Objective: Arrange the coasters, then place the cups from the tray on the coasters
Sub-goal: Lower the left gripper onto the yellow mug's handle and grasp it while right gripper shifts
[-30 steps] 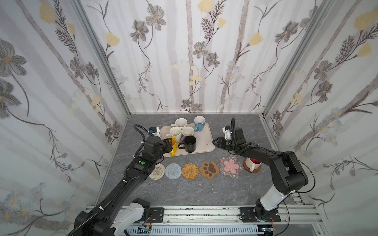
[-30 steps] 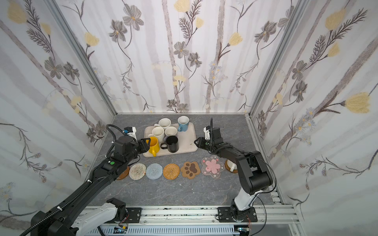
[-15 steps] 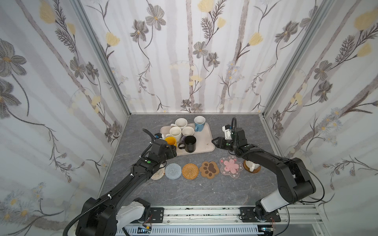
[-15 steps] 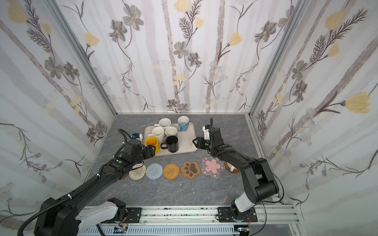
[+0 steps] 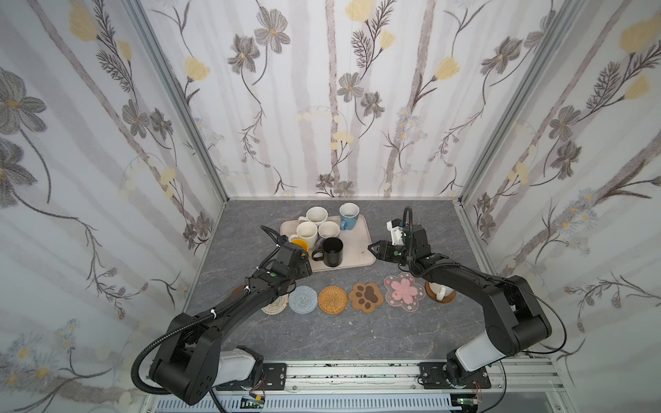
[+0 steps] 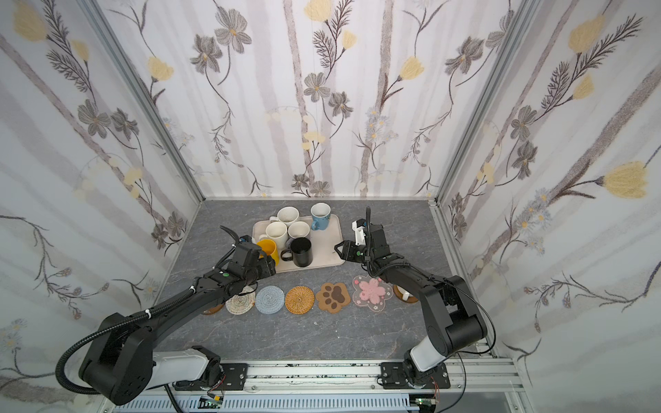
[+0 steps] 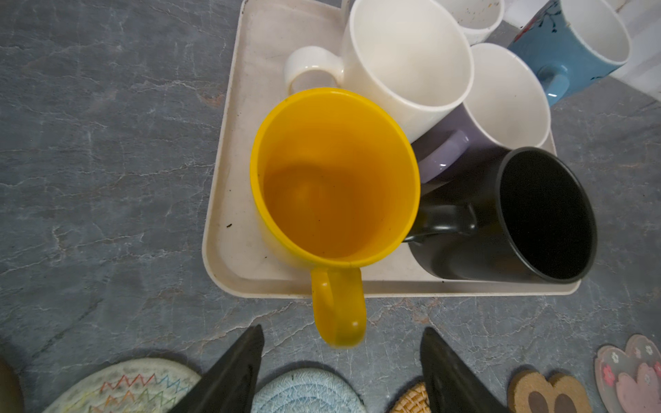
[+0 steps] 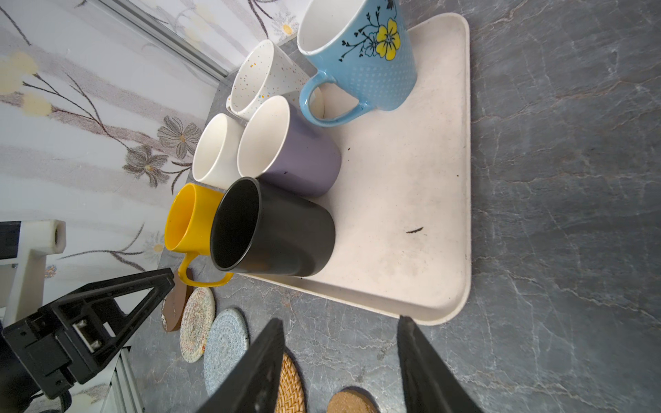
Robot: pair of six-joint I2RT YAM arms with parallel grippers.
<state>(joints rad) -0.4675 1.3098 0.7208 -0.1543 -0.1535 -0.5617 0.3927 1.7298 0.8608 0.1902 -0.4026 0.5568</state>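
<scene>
The tray (image 5: 357, 243) holds several cups: yellow (image 7: 336, 178), black (image 7: 536, 218), lavender (image 8: 300, 153), two cream-white and light blue (image 5: 348, 214). The yellow cup stands at the tray's near left corner, its handle over the rim. My left gripper (image 7: 341, 332) is open just short of that handle, touching nothing. My right gripper (image 8: 339, 321) hangs open and empty off the tray's near right corner. In front lies a row of coasters: beige woven (image 5: 275, 305), blue crochet (image 5: 303, 299), rattan (image 5: 333, 299), paw (image 5: 366, 296), blossom (image 5: 404, 292). A white cup (image 5: 438, 290) sits on a wooden disc under my right arm.
A second wooden disc (image 6: 211, 309) lies at the row's left end, mostly hidden by my left arm. Flowered walls close in the grey table (image 5: 322, 339) on three sides, and the tray's near right part is bare.
My left gripper has moved right and towards the front, close to the yellow cup's handle. My right gripper has edged towards the tray and opened slightly.
</scene>
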